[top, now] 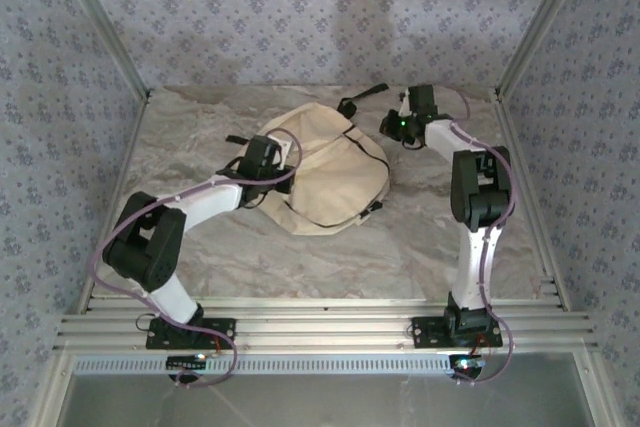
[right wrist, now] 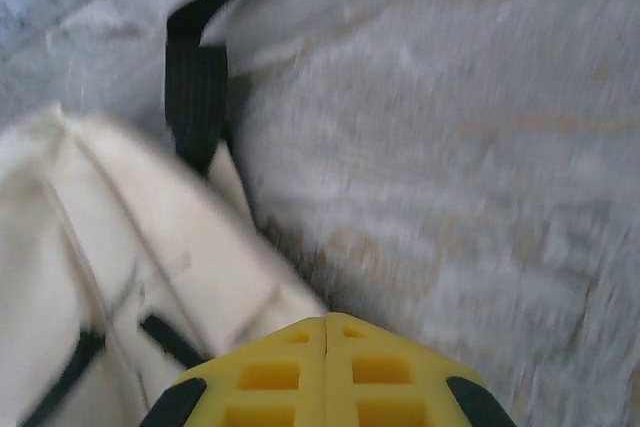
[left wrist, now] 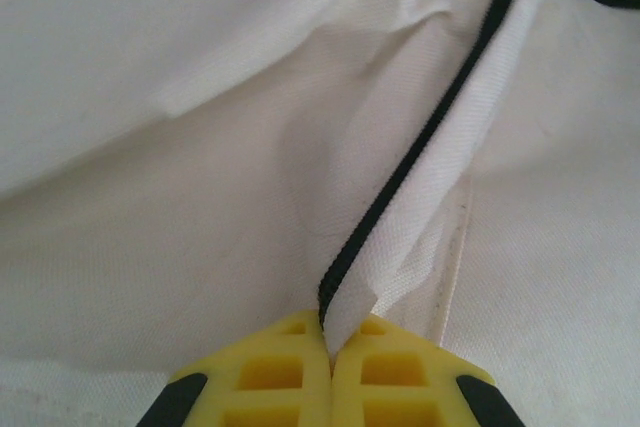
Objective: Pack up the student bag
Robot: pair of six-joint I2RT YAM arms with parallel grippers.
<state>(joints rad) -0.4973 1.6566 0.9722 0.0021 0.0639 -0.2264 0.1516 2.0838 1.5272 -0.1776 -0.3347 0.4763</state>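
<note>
Pinching the bag point(top: 325, 172) by its zipper edge point(left wrist: 420, 162) with my left gripper point(left wrist: 328, 344). Right gripper point(right wrist: 326, 332) closed, empty. I judge packing hardly started.

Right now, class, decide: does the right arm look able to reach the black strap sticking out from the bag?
Probably yes: the right gripper, shut and empty, is beside the student bag, and the black strap lies just ahead with nothing between them.

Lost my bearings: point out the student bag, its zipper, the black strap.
student bag point(top: 322, 175), top external view, cream middle
zipper point(left wrist: 420, 159), left wrist view, black teeth line
black strap point(right wrist: 196, 87), right wrist view, broad middle
</note>
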